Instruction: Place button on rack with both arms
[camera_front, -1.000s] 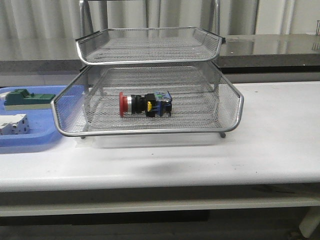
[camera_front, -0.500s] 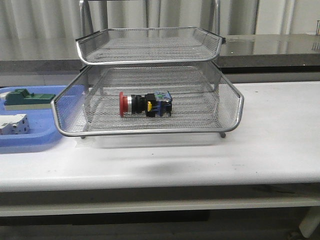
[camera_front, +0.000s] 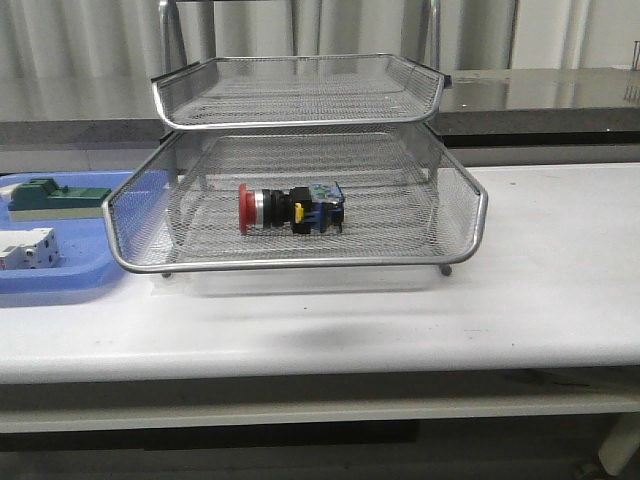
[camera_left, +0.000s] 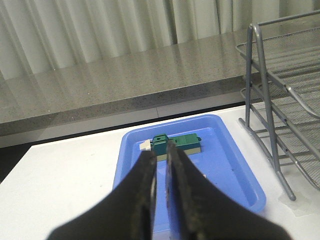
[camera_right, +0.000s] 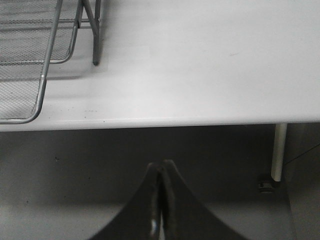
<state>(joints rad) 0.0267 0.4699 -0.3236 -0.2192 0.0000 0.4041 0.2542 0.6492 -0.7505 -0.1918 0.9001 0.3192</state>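
The button (camera_front: 291, 208), with its red head to the left, lies on its side in the pulled-out bottom tray of the silver wire rack (camera_front: 300, 262). The rack also shows in the left wrist view (camera_left: 280, 100) and the right wrist view (camera_right: 30, 60). Neither arm shows in the front view. My left gripper (camera_left: 160, 150) is shut and empty, held above the blue tray. My right gripper (camera_right: 161, 165) is shut and empty, out past the table's front edge, right of the rack.
A flat blue tray (camera_front: 60, 285) at the table's left holds a green block (camera_front: 55, 196) and a white block (camera_front: 25, 248); the tray (camera_left: 235, 170) and green block (camera_left: 175, 145) also show in the left wrist view. A grey counter runs behind the table.
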